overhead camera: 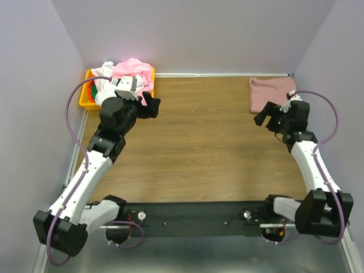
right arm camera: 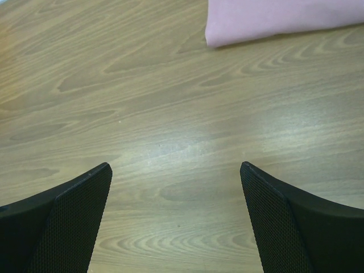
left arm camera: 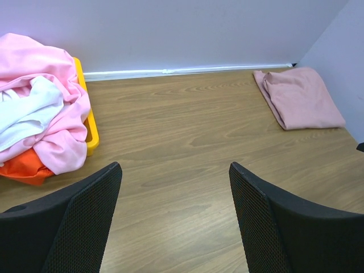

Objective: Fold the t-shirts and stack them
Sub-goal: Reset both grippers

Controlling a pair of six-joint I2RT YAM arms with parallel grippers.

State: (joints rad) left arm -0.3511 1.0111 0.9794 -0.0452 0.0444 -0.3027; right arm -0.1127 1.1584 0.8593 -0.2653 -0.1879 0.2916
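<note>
**Mauve t-shirt folded at far right, both my grippers spread wide**

Wood-grain table lay under me, and my left gripper hung above it with its jaws held wide and nothing between them. It sat near the yellow bin, which stood in the far left corner.

In that bin lay the heap of t-shirts, all unfolded. A light pink tee was draped on top and spilled over the rim. A white tee was tucked into its folds, and a red-orange tee poked out underneath on the near side. (Whether more lay deeper in the pile, I couldn't tell from my wrist view.)

Over on the other side, my right gripper was spread wide as well. It held nothing and hovered over the wood.

The mauve t-shirt lay flat on the table, folded into a neat rectangle close to the far wall by the right corner. My right gripper was near its front edge and not touching it. My two arms were well apart, one reaching toward each far corner.
</note>
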